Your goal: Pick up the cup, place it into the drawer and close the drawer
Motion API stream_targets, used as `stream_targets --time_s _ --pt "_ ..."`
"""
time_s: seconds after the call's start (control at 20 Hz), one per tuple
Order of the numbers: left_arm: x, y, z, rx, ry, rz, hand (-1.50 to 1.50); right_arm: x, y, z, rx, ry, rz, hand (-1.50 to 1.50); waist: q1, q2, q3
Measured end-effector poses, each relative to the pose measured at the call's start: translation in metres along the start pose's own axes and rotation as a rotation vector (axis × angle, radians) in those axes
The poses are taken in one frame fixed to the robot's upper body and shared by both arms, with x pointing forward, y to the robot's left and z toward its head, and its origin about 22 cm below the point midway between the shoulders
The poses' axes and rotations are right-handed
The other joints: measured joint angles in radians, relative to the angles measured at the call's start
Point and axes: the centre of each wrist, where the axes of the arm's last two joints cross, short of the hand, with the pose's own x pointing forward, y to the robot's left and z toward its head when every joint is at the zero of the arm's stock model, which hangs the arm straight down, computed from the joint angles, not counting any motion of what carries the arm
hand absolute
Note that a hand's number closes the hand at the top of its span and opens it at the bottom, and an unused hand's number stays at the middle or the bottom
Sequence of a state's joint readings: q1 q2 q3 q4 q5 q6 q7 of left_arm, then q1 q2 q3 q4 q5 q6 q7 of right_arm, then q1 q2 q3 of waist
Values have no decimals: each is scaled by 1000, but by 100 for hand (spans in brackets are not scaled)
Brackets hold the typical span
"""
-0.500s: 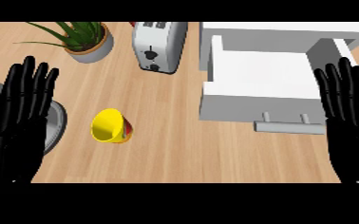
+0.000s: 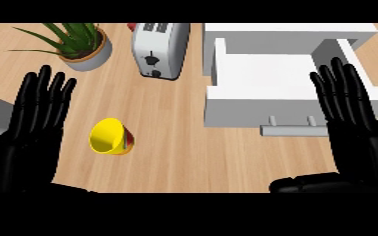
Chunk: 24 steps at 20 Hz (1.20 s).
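**Q:** On the wooden counter (image 2: 184,145), where is the cup?

**A:** Toward the near left. The yellow cup (image 2: 111,136) stands upright, its open mouth facing up, with a reddish band showing along its lower right edge. It sits on bare wood, touching nothing.

**Q:** And the drawer?

**A:** The white drawer (image 2: 262,80) is on the right, pulled open toward the near side from a white cabinet (image 2: 288,32) at the far right. Its inside shows plain white. A grey bar handle (image 2: 295,129) runs along its near front. Cup and drawer are well apart.

**Q:** What are the hands doing?

**A:** The left hand (image 2: 33,130) shows at the left edge, palm flat, fingers straight and spread, pointing to the far side. It holds nothing and is just left of the cup without touching it. The right hand (image 2: 351,120) shows at the right edge in the same flat pose, fingers straight, also holding nothing; it overlaps the drawer's right side and the handle's right end.

**Q:** Anything else on the counter?

**A:** A silver toaster (image 2: 159,50) stands at the far centre, just left of the drawer. A potted plant (image 2: 81,42) with long green leaves sits at the far left.
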<state>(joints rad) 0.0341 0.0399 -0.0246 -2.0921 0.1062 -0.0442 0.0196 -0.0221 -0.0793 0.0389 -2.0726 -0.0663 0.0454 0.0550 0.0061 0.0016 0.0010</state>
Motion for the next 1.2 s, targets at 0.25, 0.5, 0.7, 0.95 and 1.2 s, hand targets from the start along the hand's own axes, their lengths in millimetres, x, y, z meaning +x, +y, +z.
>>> stream_targets --time_s 0.25,0.5,0.7,0.95,1.2 --pt "-9 -2 1 4 37 64 -150 -6 -6 -6 12 22 -26 -150 -4 -1 -1" --pt "-10 -8 1 6 46 84 -150 -3 -1 -14 12 20 -26 -150 -5 -2 -1" --pt "-13 -12 -3 14 54 84 -150 2 5 -17 13 23 -36 -150 -6 -2 -1" --pt "-20 -11 0 36 72 74 -150 2 2 -16 19 27 -37 -150 -6 -2 -1" --pt "-29 -7 -1 55 99 62 -150 2 -2 -13 16 16 -34 -150 -6 -2 -1"
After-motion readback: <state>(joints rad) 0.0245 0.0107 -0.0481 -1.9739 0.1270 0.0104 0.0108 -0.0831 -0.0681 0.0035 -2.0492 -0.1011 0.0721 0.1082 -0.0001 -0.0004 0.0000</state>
